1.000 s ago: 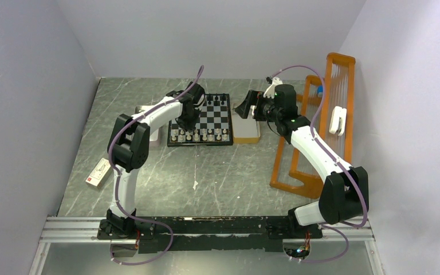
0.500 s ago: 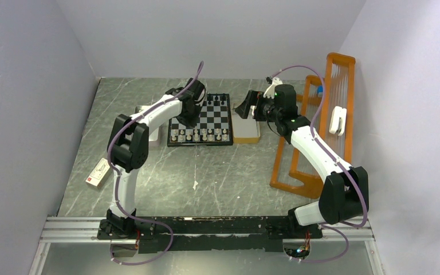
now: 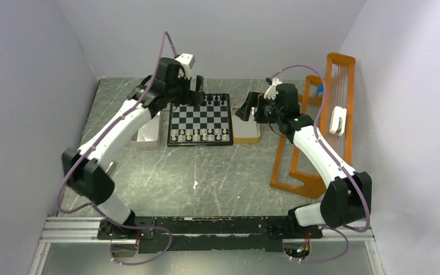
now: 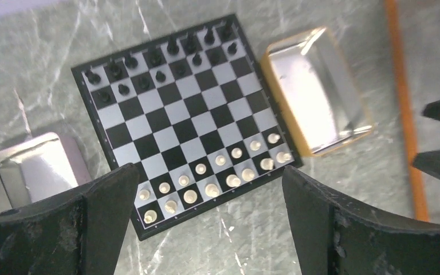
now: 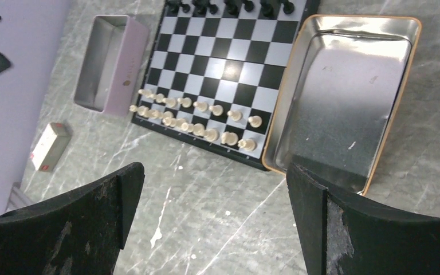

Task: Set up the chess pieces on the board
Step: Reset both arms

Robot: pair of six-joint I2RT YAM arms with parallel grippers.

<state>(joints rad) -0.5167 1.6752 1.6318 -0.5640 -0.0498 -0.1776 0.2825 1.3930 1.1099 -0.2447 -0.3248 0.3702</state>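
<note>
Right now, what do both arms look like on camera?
The left arm and right arm have white links, black joints and a trailing purple cable each. The left end effector and right end effector carry two broad black fingers, scuffed grey.

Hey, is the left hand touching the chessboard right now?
Apart. The left wrist view shows the left hand open and high up, with the whole board in sight well below it.

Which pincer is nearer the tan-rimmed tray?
Right. The right pincer hangs over the far end of the tan-rimmed tray; the left pincer is across the board, at its far left corner.
</note>
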